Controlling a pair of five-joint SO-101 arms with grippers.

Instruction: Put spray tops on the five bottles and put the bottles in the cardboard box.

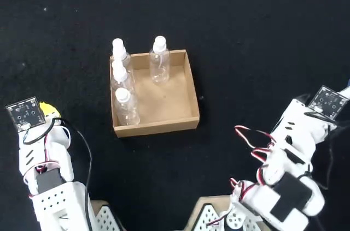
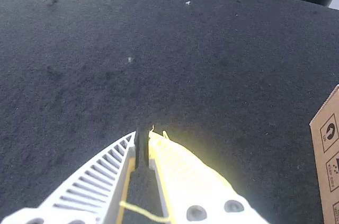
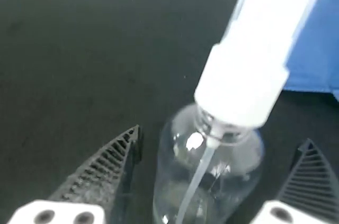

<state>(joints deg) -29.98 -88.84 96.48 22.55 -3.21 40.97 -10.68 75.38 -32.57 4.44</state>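
Four clear plastic bottles (image 1: 159, 67) capped with white spray tops (image 1: 159, 42) are seen standing upright in the shallow brown cardboard box (image 1: 192, 86), with their long axes vertical and their tops pointing up. Three are lined along the wall on the left arm's side, and one is set against the far wall. The bases of the rear two in that row are hidden by their neighbours.

A fifth clear bottle (image 3: 212, 181) is framed between the fingers of the right claw (image 3: 220, 144), which is spread wide with a gap left on both sides. The long axis of this bottle runs away from the wrist, with its white spray head (image 3: 254, 65) at the far end, and its base is cut off.

The left claw (image 2: 144, 144) is closed on nothing, its tips met over the black table (image 2: 159, 49). In the left wrist view, a corner of the box is cut off at the edge.
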